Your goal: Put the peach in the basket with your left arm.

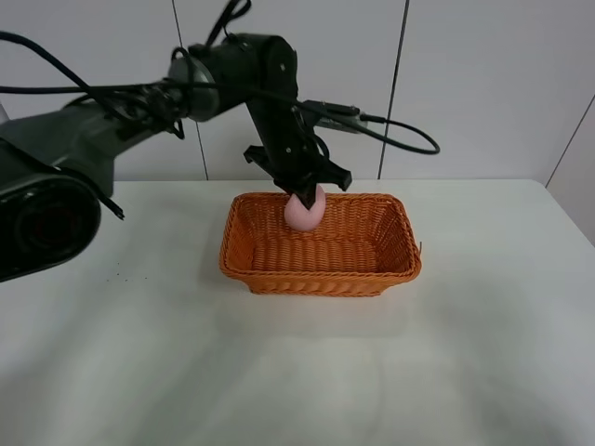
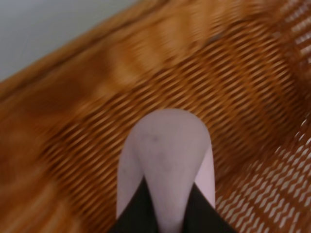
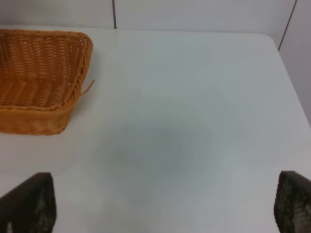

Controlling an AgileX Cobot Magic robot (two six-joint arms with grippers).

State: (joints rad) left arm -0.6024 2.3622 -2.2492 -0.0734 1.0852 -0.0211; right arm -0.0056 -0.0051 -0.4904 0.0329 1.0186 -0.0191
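You have one peach (image 1: 304, 212), one basket (image 1: 321, 271) and two grippers to account for. In the high view only the left arm (image 1: 112, 111) shows. It reaches in from the left side, runs level above the white table (image 1: 139, 362), bends at a raised joint and drops steeply, so that the left gripper (image 1: 305, 197) points down over the back half of the basket. A black cable (image 1: 400, 139) loops out from the wrist toward the wall. Your left gripper is clamped on the peach: two black fingers (image 2: 141, 213) press its sides in the left wrist view, and the pale pink fruit (image 2: 165, 155) juts out beyond them. The peach hangs inside the basket's outline, close to the far wall and about level with the rim. Orange weave (image 2: 87, 107) fills the left wrist view behind it, blurred. The fruit does not touch the basket floor. The basket stands upright near the middle of the table. Your right gripper (image 3: 160, 204) is spread wide, and only its two dark fingertips (image 3: 29, 204) show, at opposite corners of the right wrist view. It holds nothing and hangs above bare tabletop, well apart from the basket, whose near corner (image 3: 58, 116) has a loose strand sticking out.
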